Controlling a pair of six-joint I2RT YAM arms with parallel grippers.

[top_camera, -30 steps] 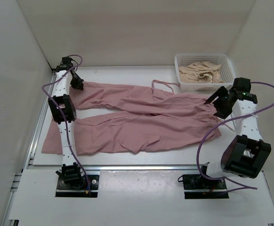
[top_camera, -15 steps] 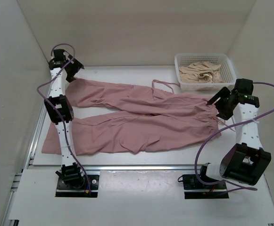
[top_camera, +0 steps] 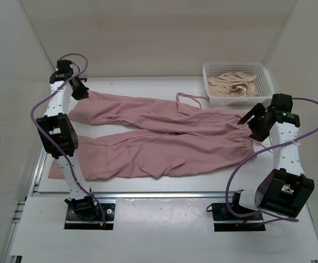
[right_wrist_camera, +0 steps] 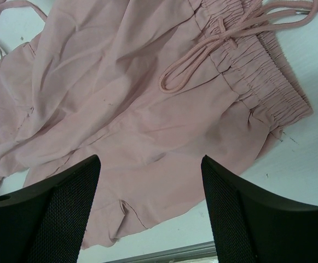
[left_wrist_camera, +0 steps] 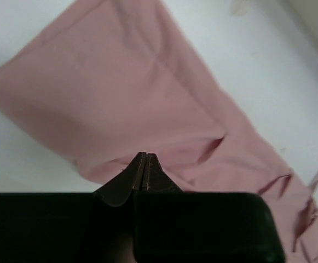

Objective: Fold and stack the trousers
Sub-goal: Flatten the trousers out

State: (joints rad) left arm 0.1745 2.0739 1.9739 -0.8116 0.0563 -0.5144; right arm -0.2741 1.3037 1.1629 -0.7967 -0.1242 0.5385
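one pair of trousers (top_camera: 164, 139) between left end effector (top_camera: 80, 93) and right end effector (top_camera: 250, 125)

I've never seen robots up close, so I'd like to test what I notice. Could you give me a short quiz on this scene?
1. True or false: the right gripper has its fingers spread apart over the trousers.
2. What colour is the cloth in the white basket? A) beige B) blue C) green
3. Fill in: the trousers' gathered waistband lies nearest the ___ arm.
Key: 1 true; 2 A; 3 right.
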